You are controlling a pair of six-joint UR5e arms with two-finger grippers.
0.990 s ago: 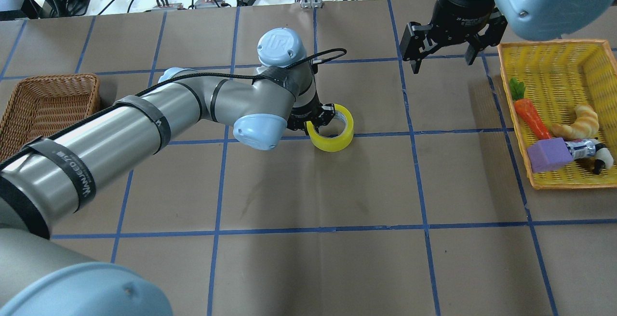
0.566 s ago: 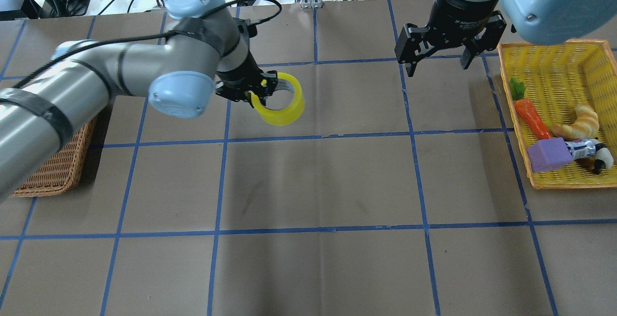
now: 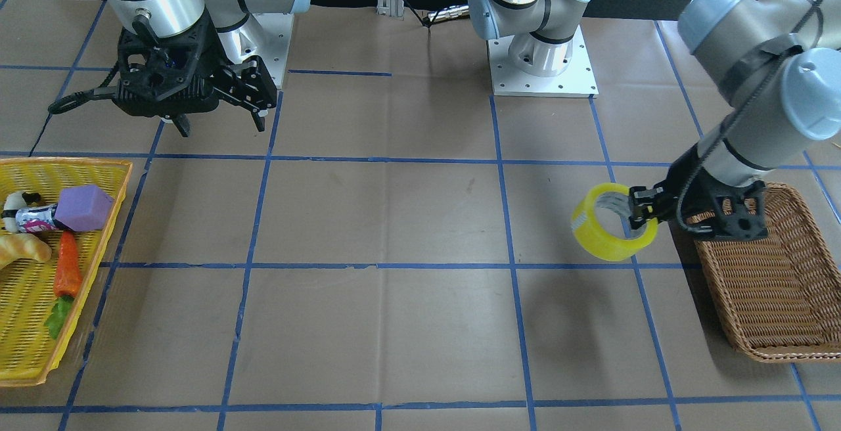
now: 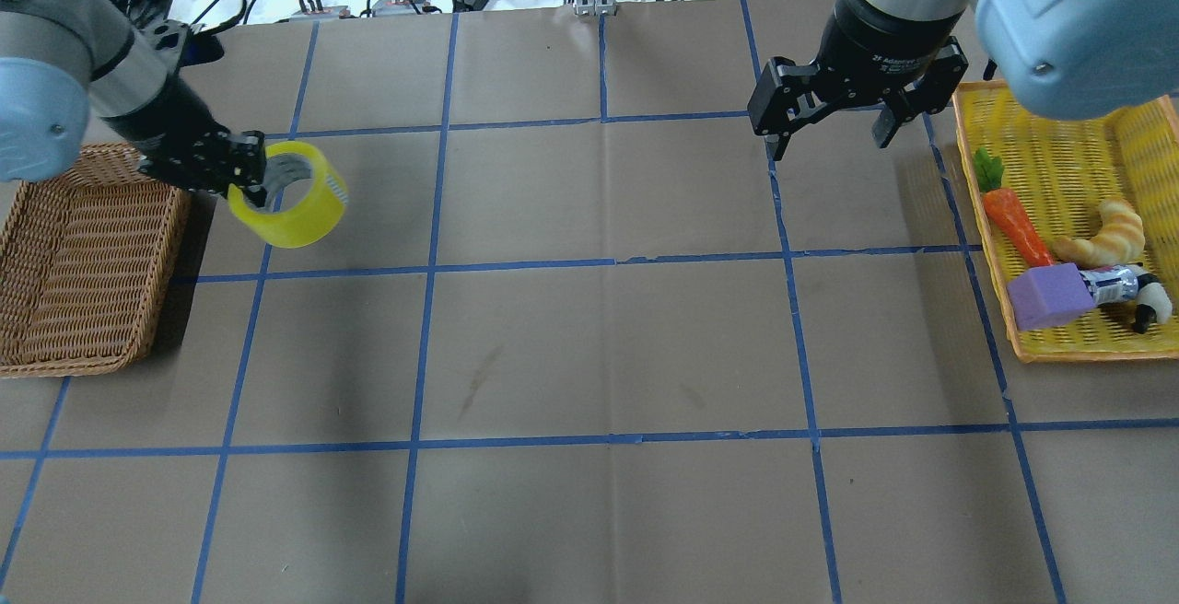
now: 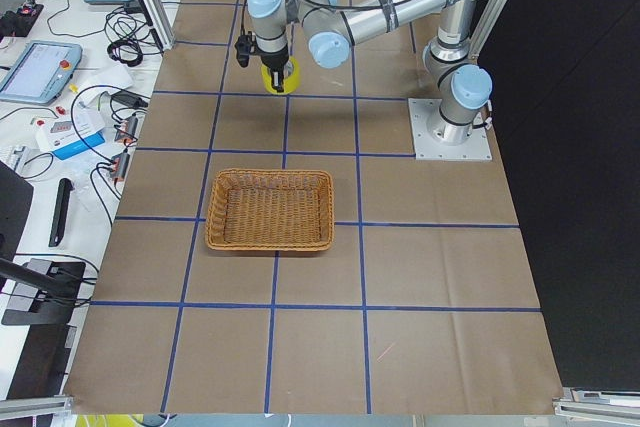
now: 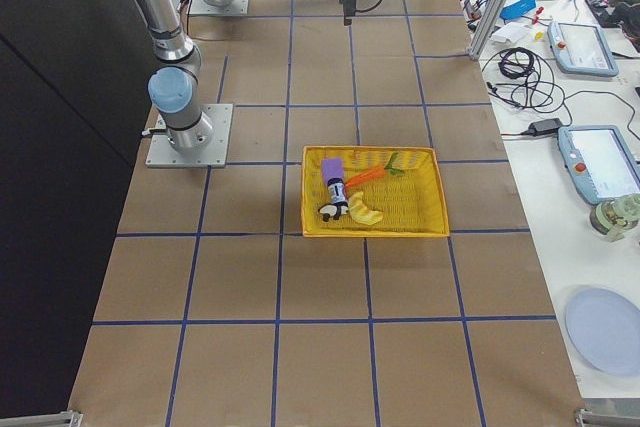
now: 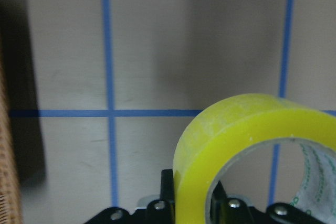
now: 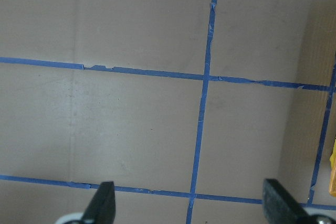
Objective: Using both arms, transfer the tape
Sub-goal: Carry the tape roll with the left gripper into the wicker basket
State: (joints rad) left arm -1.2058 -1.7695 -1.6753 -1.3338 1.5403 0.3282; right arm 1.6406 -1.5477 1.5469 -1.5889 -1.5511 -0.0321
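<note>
The yellow tape roll [image 4: 297, 214] hangs in the air just right of the wicker basket [image 4: 168, 259], tilted on its side. My left gripper [image 4: 254, 173] is shut on the roll's wall, one finger inside the ring and one outside. The front view shows the tape [image 3: 606, 239] and left gripper [image 3: 641, 218] beside the basket [image 3: 713, 281]. In the left wrist view the tape [image 7: 236, 135] fills the lower right. My right gripper [image 4: 824, 142] is open and empty, hovering above the table at the far right, near the yellow basket [image 4: 1050, 82]; it also shows in the front view [image 3: 222, 127].
The yellow basket holds an orange toy carrot [image 4: 1015, 225], a purple foam block [image 4: 1048, 296], a croissant [image 4: 1107, 236] and a small bottle. Blue tape lines grid the brown table. Cables and devices lie past the far edge.
My left arm has lifted the tape off the table's middle and carried it left, to beside the wicker basket. The right gripper has shifted slightly and stays open.
</note>
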